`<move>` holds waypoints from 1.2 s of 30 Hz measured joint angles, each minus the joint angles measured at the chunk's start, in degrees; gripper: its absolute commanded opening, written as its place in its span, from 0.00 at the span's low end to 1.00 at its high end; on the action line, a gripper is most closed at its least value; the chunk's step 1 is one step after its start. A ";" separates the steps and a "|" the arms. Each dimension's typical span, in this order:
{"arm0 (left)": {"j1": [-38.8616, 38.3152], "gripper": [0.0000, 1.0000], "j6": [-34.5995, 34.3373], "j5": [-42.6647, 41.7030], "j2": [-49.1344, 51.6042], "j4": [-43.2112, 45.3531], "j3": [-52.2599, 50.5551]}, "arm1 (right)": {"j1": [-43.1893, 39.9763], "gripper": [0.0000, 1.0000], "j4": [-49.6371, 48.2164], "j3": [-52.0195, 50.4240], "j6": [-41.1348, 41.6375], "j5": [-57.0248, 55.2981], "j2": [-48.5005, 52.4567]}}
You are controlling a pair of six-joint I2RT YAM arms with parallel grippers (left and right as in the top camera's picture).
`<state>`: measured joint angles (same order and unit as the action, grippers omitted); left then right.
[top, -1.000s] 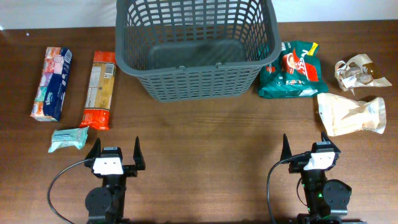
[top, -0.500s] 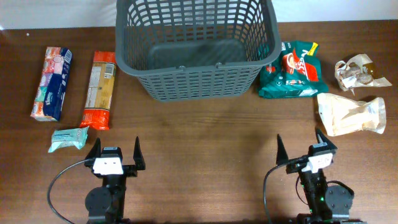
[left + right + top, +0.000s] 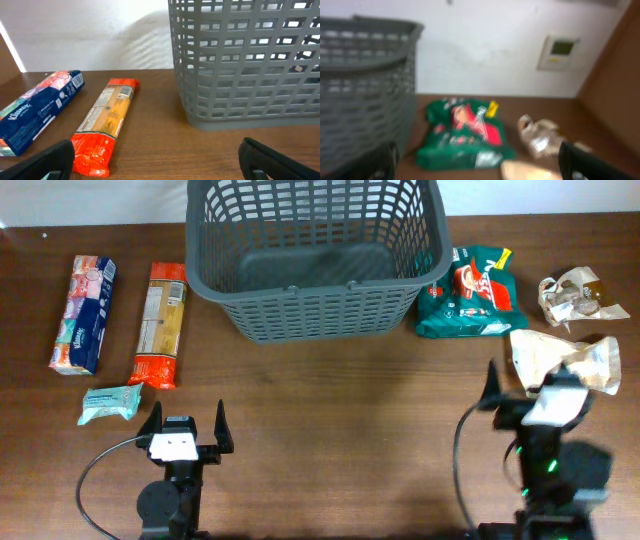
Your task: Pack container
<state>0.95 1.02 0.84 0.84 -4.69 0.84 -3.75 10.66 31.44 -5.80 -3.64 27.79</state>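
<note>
The left jaws and right jaws were held spread, nothing pinched, the right near a tan pouch (image 3: 540,348), the basket (image 3: 320,315) set on the desk (image 3: 330,410).

Bright, even light falls from above. The container (image 3: 315,260) throws a soft shadow on the tabletop (image 3: 330,410) at its near side. The left wrist view is sharp, with faint slatted shadows on the wall (image 3: 100,35). The right wrist view is blurred throughout, and the right arm (image 3: 548,455) looks smeared overhead.
</note>
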 measured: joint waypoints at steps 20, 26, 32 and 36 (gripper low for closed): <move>0.00 0.99 0.00 -0.02 -0.07 -0.02 0.00 | 0.00 0.99 45.90 53.48 -1.66 -5.53 42.60; 0.00 0.99 0.00 -0.02 -0.07 -0.02 0.00 | -1.42 0.99 35.06 53.57 4.68 -4.07 43.08; 0.00 0.99 0.00 -0.02 -0.07 -0.02 0.00 | -5.75 0.99 31.61 53.57 5.81 4.52 43.08; 0.00 0.99 0.00 -0.02 -0.04 -0.02 0.00 | -6.25 0.99 35.89 53.57 5.86 8.31 43.10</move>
<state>0.95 1.02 0.82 0.80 -4.71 0.84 -10.00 46.54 85.01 0.05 4.67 70.89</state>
